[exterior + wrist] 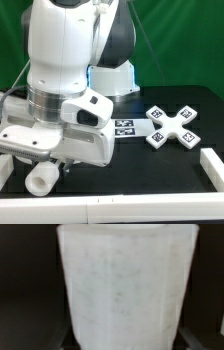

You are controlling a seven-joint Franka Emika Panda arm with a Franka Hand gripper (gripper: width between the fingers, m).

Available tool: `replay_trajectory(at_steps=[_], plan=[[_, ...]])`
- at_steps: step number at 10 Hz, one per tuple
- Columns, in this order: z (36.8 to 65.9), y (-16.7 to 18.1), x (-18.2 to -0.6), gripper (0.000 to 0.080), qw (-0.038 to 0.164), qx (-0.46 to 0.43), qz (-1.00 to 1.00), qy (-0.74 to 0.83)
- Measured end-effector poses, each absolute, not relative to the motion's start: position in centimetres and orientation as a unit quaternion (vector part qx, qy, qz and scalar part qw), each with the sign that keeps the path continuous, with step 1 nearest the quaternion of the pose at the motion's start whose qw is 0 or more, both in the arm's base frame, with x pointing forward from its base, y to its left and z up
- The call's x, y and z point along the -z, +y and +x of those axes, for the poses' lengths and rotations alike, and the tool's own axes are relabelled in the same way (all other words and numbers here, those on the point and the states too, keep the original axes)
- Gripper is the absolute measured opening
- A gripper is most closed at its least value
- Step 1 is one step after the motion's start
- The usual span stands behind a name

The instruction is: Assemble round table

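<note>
1. Exterior view: the white arm (68,60) fills the exterior view's left half, bent low over the black desk (150,172).
2. The leg (40,179), a short white cylinder, juts out from under the arm's wrist. It is tipped nearly level, with its round end turned toward the camera, at the exterior view's lower left near the desk's front.
3. Wrist view: the leg (120,291) fills almost the whole picture as a plain white column against a dark ground.
4. The jaws stand close against its two sides and appear clamped on it; their tips are largely hidden.
5. The cross-shaped base (172,126) lies flat on the desk at the exterior view's right, with black-and-white tags on its arms, well apart from the leg.
6. The marker board (124,128) lies flat between the arm and the cross-shaped base, partly hidden by the arm.
7. A white rail (211,166) borders the desk at the exterior view's right.
8. A green backdrop (185,40) hangs behind.
</note>
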State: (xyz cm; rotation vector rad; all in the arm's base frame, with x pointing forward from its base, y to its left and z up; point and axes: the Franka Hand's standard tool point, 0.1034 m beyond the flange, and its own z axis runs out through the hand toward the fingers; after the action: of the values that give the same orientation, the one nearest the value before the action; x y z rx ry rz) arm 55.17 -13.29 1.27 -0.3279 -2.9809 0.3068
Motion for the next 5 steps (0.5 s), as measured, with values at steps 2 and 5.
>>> replay_trajectory(at_steps=[2,5], plan=[[55.17,-13.29,-1.27,0.0599,0.063,-0.102,-0.109,-0.987],[55.17,-13.30,-1.27,0.0647,0.064,-0.102,-0.109,-0.987]])
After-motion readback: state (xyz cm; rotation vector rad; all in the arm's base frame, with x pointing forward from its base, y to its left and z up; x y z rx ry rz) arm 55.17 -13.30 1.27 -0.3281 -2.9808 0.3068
